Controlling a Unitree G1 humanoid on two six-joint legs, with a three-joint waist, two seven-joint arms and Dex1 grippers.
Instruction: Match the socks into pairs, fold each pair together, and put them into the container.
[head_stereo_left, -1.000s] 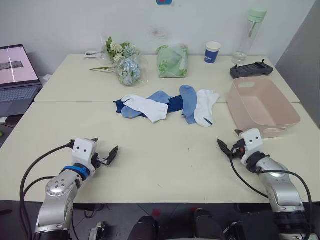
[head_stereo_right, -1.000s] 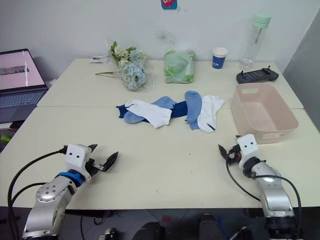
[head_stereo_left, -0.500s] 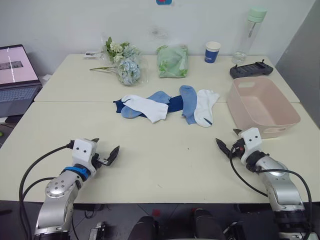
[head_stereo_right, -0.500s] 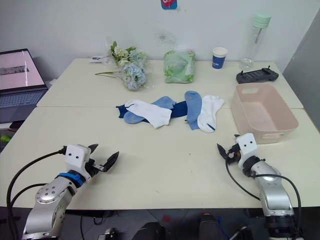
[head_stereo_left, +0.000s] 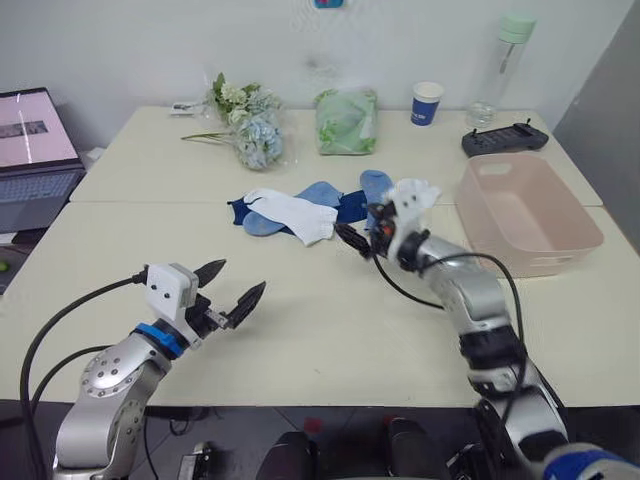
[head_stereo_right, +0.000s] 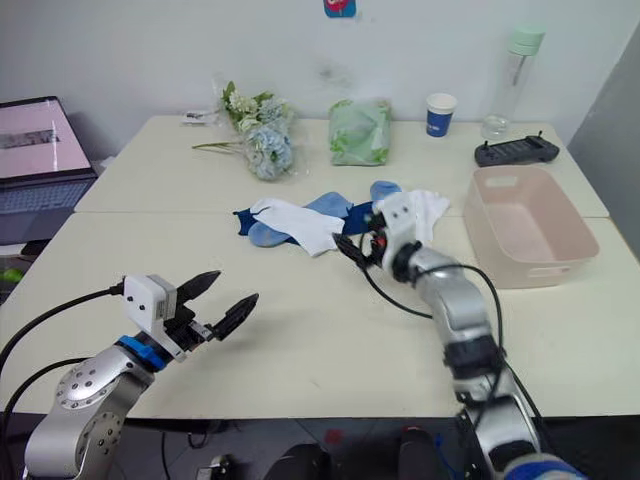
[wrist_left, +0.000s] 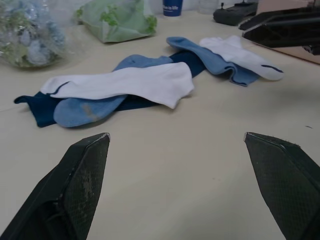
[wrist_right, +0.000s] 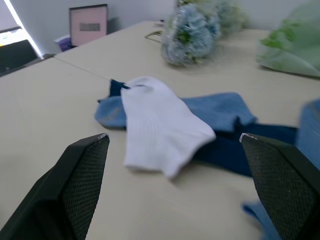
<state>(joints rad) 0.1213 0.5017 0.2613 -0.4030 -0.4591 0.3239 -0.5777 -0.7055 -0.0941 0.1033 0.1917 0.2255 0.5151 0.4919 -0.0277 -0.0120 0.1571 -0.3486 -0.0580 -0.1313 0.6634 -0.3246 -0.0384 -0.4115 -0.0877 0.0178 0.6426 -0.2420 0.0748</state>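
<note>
Several socks lie in a heap at mid-table: a white sock (head_stereo_left: 295, 212) on top of a light blue one (head_stereo_left: 318, 192) and a dark navy one (head_stereo_left: 350, 207), and further right a second light blue sock (head_stereo_left: 376, 184) beside a white sock (head_stereo_left: 425, 190). My right gripper (head_stereo_left: 356, 230) is open, just in front of the heap's right half, holding nothing. In its wrist view the white sock (wrist_right: 160, 120) is straight ahead. My left gripper (head_stereo_left: 241, 277) is open over bare table, well short of the heap. The pink container (head_stereo_left: 530, 210) stands at the right.
Along the far side are a laptop (head_stereo_left: 35, 140), a flower bunch (head_stereo_left: 250, 125), a green bag (head_stereo_left: 345, 120), a blue paper cup (head_stereo_left: 427, 102), a bottle (head_stereo_left: 500, 65) and a black controller (head_stereo_left: 505, 138). Bare table lies between the heap and the front edge.
My right arm has swung from the front right, beside the container, to the sock heap in the middle. My left gripper has risen, moved slightly forward and stayed open.
</note>
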